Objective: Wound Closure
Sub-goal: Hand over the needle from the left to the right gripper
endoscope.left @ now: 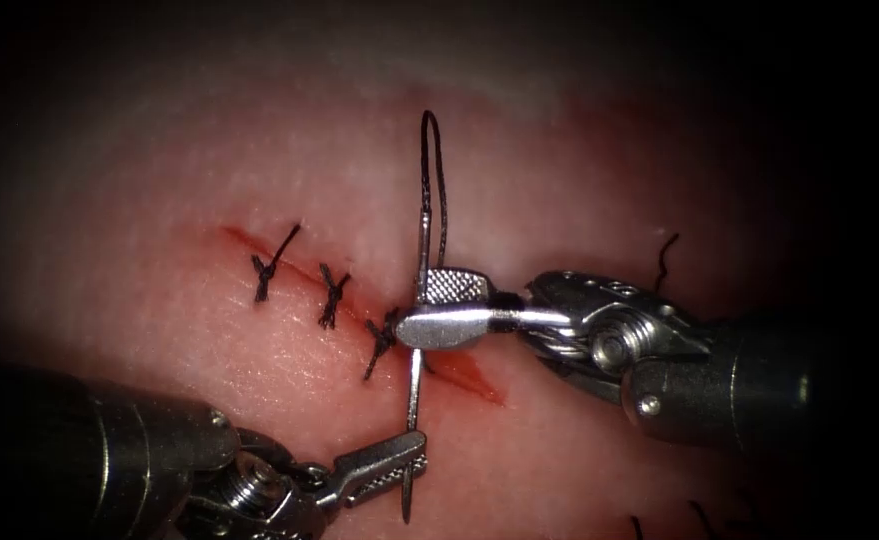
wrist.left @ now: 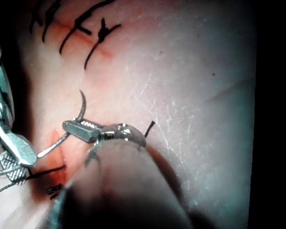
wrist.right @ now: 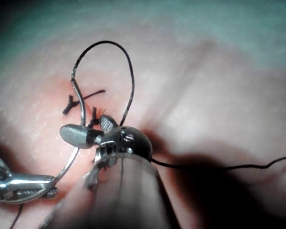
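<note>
The tissue (endoscope.left: 209, 180) bears a slanted cut (endoscope.left: 464, 375) with three black knotted stitches (endoscope.left: 332, 295) on its left stretch. The curved needle (endoscope.left: 414, 395) hangs upright across the cut's unstitched end, above the surface, none of it visibly buried. My left tool (endoscope.left: 414, 455) comes in from the lower left and is shut on the needle close to its point (wrist.left: 69, 126). My right tool (endoscope.left: 417, 308) reaches in from the right, jaws open, with the needle's upper half between them (wrist.right: 83, 126). Thread (endoscope.left: 431, 150) loops up from the needle's tail and back down behind the right tool.
Red fluid lines the cut. A cut end of thread (endoscope.left: 665, 255) lies on the tissue right of the cut, behind the right tool's wrist. More thread ends (endoscope.left: 699, 515) lie at the near right edge. A thread strand (wrist.right: 219, 167) trails away from the right tool.
</note>
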Controlling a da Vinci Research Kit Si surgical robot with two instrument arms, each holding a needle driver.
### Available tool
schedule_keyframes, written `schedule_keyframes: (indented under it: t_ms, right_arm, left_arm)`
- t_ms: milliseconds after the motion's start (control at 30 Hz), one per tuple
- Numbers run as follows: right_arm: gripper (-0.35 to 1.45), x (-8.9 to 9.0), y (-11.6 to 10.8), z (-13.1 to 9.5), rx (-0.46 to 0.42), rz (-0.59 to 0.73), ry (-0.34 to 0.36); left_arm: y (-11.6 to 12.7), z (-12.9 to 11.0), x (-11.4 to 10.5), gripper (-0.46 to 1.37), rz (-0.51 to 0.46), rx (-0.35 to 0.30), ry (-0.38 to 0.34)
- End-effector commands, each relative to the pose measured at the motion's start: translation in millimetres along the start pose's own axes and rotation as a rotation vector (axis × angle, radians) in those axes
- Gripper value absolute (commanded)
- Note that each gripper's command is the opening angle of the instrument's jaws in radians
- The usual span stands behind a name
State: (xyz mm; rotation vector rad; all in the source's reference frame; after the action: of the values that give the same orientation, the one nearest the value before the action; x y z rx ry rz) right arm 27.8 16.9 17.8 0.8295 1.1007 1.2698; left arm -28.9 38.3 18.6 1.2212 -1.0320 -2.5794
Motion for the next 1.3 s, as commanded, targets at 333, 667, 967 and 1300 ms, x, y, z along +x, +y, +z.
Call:
schedule_keyframes:
  t_ms: [333,667,967,1300]
  right_arm:
    - [0.67,0.2,-0.3,0.7,0.005,0.001,-0.007]
    - [-0.35,0.9,-0.1,0.9,0.005,0.041,-0.005]
    - [-0.35,1.9,-0.1,0.2,-0.012,0.060,-0.015]
    - [-0.35,2.0,0.2,-0.4,-0.023,0.059,-0.007]
  left_arm:
    - [0.2,0.4,0.2,-0.35,-0.001,-0.009,0.003]
    - [0.3,0.6,0.4,-0.35,-0.003,-0.009,0.005]
    - [0.0,1.3,0.6,0.38,-0.030,-0.010,0.004]
    - [-0.1,1.6,0.4,1.06,-0.174,-0.013,-0.002]
